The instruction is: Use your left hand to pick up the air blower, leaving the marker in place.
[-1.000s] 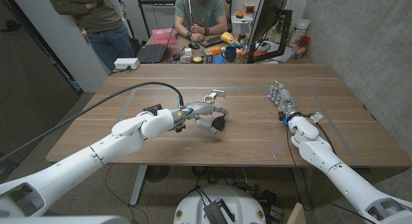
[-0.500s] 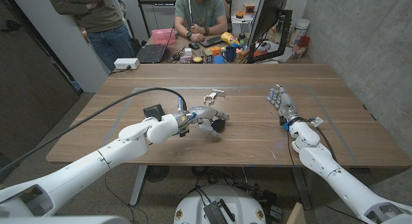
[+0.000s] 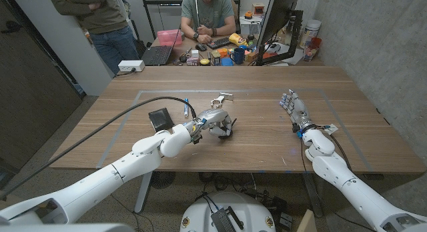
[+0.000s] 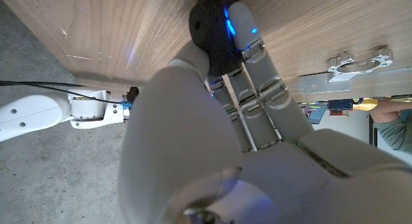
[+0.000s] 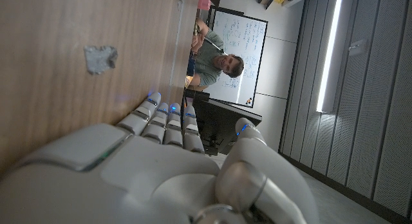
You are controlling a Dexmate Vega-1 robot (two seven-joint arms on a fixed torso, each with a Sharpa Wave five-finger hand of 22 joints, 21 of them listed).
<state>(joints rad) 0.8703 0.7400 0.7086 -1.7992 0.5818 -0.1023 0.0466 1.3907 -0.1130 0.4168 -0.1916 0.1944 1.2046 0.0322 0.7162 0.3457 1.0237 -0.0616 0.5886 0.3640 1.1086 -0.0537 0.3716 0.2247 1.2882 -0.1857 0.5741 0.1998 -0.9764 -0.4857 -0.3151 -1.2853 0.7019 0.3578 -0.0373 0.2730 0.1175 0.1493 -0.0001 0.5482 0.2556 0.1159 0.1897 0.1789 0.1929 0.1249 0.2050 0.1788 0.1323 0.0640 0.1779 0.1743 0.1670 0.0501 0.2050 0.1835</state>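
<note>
Gripping black air blower [image 3: 225,130], left robot hand [image 3: 212,123] fingers curled.

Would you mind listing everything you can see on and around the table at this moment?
Air blower: one, black, near the table's middle, under the left hand's fingers.
Marker: one, thin and light with a blue tip, lying on the table behind the left forearm.
Small black square: one, on the table beside the marker.
Metal bracket: one, silver, behind the blower.
Wooden table: one, brown.
Second table behind: one, cluttered with a laptop and small items.
People: two, behind the tables, one standing, one seated.
Left hand: white, fingers curled round the blower.
Right hand: white, fingers extended, holding nothing, on the table's right side.
</note>
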